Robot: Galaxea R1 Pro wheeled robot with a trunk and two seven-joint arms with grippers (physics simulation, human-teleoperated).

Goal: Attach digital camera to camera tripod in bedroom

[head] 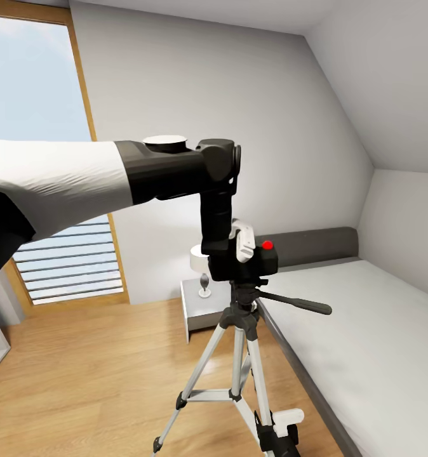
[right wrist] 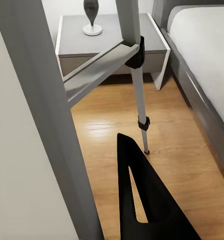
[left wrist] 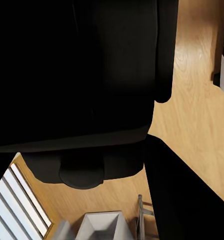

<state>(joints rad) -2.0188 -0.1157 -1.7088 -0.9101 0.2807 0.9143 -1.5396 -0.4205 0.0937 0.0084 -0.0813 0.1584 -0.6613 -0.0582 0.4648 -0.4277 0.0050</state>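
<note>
Left gripper (head: 242, 251) reaches down from the bent black-and-white left arm (head: 112, 174) and holds the digital camera (head: 255, 260), a white finger (head: 244, 244) lying against the camera's side just beside the round red button (head: 267, 245). That camera sits directly on the black head of the camera tripod (head: 242, 330), whose long pan handle (head: 300, 303) sticks out toward the bed (head: 366, 330). Three silver legs spread down to the light wood floor (head: 80, 381) of the bedroom, between the bed frame and the open floor. Behind the tripod stands a grey bedside table (head: 195, 304) with a small lamp (head: 201, 266) on it, against the pale wall; a tall wood-framed window (head: 42, 158) is at the left.

From the left wrist, dark shapes sit very close to the lens and I cannot tell what each one is; wood floor (left wrist: 201, 115) shows beyond them.

From the right wrist, a tripod leg (right wrist: 139, 90) and its brace (right wrist: 99, 67) pass close by, with the bedside table (right wrist: 112, 40) and bed edge (right wrist: 201, 65) behind. One black finger (right wrist: 146, 200) of the right gripper juts into view over the floor; whether that gripper is wide or narrow I cannot tell
</note>
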